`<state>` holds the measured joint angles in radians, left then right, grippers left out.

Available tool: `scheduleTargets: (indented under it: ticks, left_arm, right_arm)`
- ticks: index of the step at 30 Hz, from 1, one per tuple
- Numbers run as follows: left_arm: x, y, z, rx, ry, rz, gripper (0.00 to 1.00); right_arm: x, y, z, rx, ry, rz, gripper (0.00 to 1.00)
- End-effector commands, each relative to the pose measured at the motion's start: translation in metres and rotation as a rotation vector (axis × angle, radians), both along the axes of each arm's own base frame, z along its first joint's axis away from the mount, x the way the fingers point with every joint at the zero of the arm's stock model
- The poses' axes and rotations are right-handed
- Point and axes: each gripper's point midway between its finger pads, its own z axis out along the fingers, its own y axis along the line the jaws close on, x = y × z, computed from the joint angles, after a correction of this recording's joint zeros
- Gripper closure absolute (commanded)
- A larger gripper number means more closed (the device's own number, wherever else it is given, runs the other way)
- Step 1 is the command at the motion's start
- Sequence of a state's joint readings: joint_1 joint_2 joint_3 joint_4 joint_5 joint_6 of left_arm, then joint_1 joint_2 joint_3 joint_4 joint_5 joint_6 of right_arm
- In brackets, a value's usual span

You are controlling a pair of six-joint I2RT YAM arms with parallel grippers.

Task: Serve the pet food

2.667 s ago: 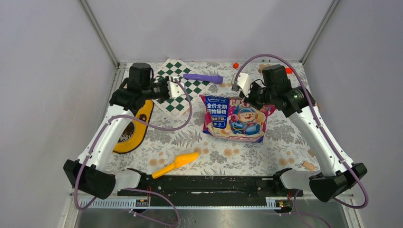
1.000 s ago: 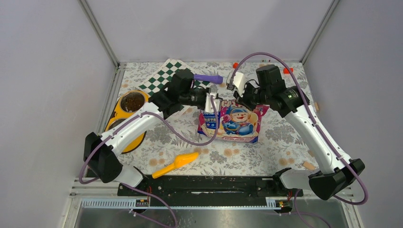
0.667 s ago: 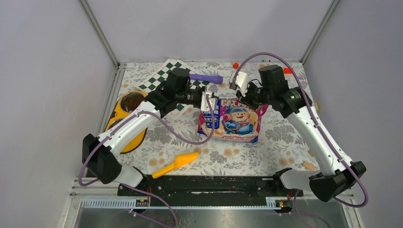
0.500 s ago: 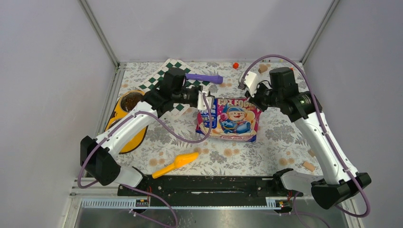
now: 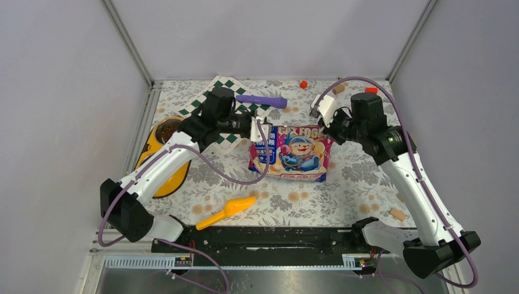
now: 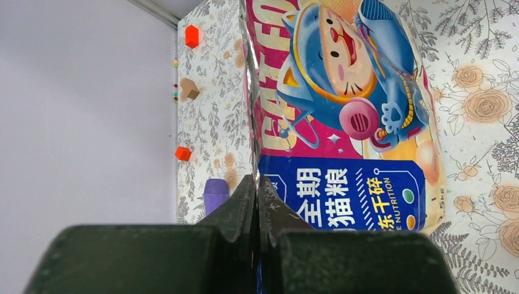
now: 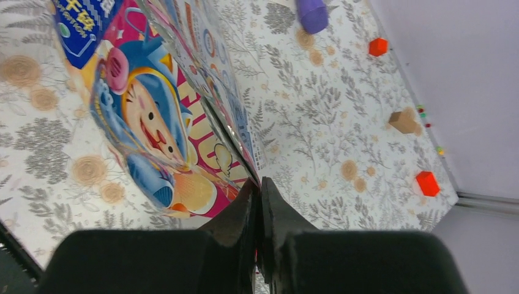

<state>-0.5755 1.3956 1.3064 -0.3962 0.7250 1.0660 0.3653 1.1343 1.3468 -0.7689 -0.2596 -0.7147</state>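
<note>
On the flowered tablecloth point(image 5: 367, 177), the glossy pink-and-blue pillow bag of pet food point(image 5: 291, 153) had slid left towards the yellow double-bowl plastic feeder point(image 5: 160, 165), stretched mid-table between the left gripper point(image 5: 263, 131) and the right gripper point(image 5: 329, 131), each pinching a top corner, probably ready for opening

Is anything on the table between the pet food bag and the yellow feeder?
Nothing upright: only the flat checkered mat's corner lies between the pet food bag and the yellow feeder, with the left arm crossing above.
</note>
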Motion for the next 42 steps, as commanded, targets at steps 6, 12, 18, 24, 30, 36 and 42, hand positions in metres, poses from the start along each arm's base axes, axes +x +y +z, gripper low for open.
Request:
scheduleTargets:
  ticks: [6,12,18,24,30,36,42]
  left_arm:
    - [0.021,0.066,-0.006,0.100,0.022,0.216,1.00]
    - [0.022,0.070,-0.006,0.103,0.023,0.224,1.00]
    - [0.006,0.052,0.006,0.026,0.092,0.131,1.00]
    - [0.006,0.033,0.031,-0.067,0.128,0.090,0.66]
    - [0.006,0.033,0.088,-0.279,0.021,0.135,0.04]
    - [0.000,0.043,0.119,-0.397,-0.058,0.183,0.01]
    - [0.001,0.060,0.143,-0.533,-0.014,0.312,0.01]
  right_arm:
    - [0.017,-0.143,0.002,-0.384,-0.161,-0.520,0.91]
    - [0.015,-0.141,0.014,-0.319,-0.211,-0.526,0.91]
    - [0.012,-0.132,0.023,-0.247,-0.230,-0.496,1.00]
    - [0.005,-0.101,0.038,-0.075,-0.227,-0.405,0.71]
    - [-0.017,-0.057,0.045,0.089,-0.112,-0.225,0.35]
    - [-0.022,-0.003,0.061,0.270,0.022,-0.035,0.19]
    - [-0.003,0.042,0.047,0.202,0.056,0.097,0.18]
